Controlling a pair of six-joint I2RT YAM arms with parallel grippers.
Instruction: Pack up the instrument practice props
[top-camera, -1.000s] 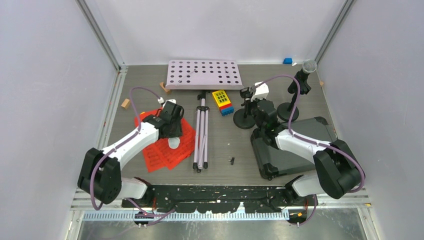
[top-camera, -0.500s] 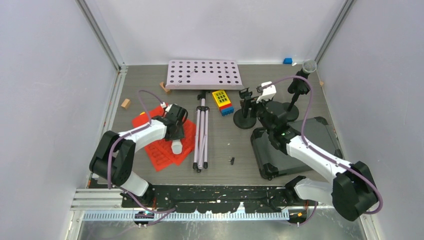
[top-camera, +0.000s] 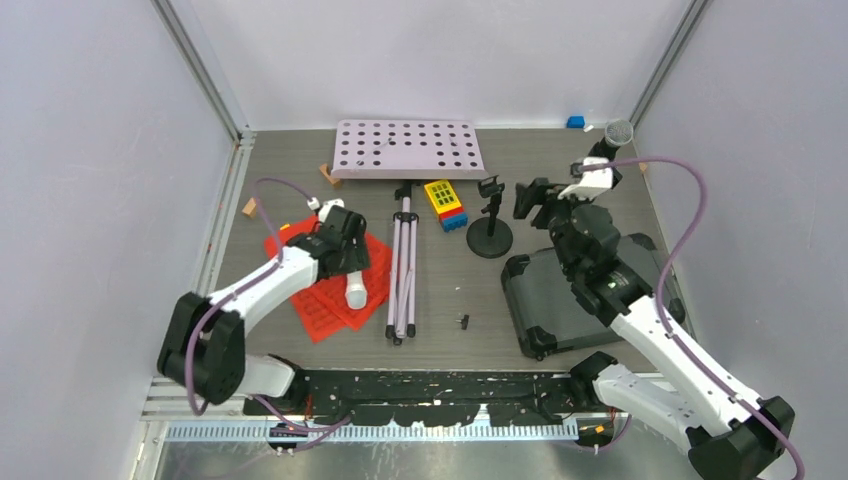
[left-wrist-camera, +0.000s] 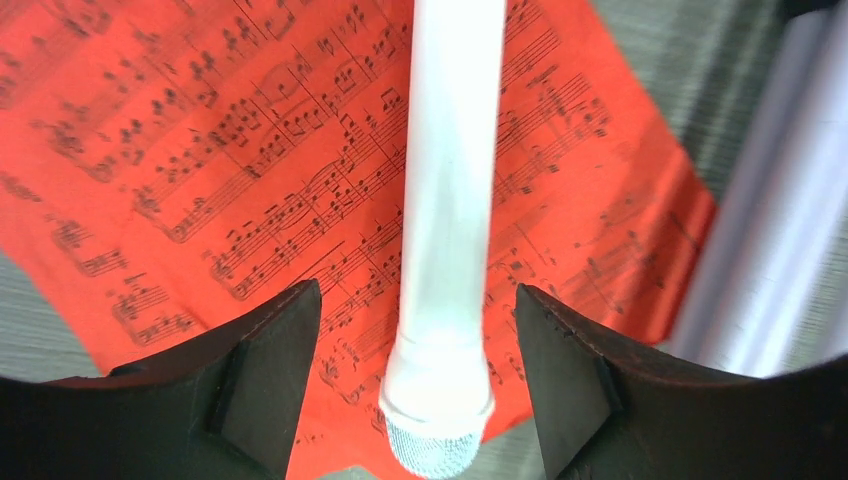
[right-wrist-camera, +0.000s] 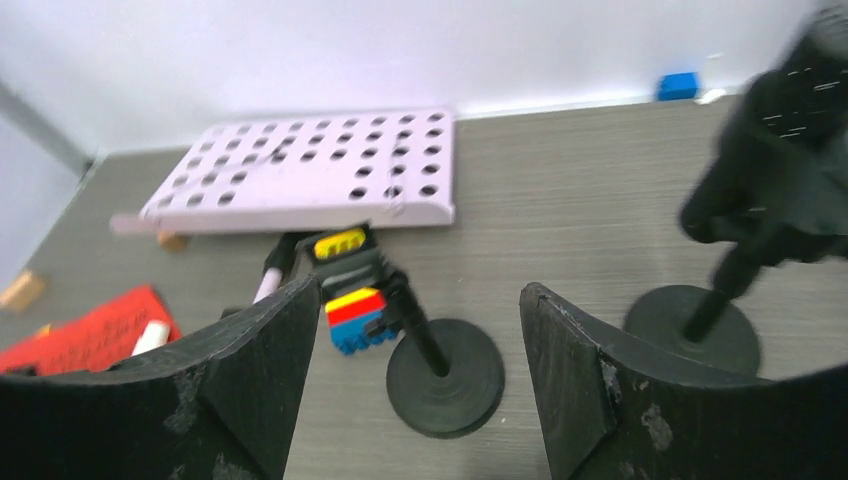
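Note:
The white microphone (left-wrist-camera: 447, 200) lies on the red sheet-music pages (left-wrist-camera: 250, 150), left of the tripod legs (top-camera: 403, 265). My left gripper (left-wrist-camera: 415, 300) is open and straddles the microphone near its mesh head, with gaps on both sides. The lilac music desk (top-camera: 408, 148) lies at the back. My right gripper (right-wrist-camera: 420, 300) is open and empty, raised above an empty round-based mic holder (right-wrist-camera: 445, 375). The black grey-headed microphone (top-camera: 612, 137) stands in the second holder (right-wrist-camera: 690, 325) to the right.
A dark hard case (top-camera: 575, 300) lies under my right arm. A yellow, red and blue toy block (top-camera: 446, 205) sits left of the empty holder. Wooden blocks (top-camera: 251, 207) lie at the left, a blue block (top-camera: 575, 122) by the back wall, and a small black part (top-camera: 464, 321) at mid-table.
My right gripper has risen and swung right, away from the empty holder. My left gripper has shifted a little over the red pages; the white microphone moved slightly down and right.

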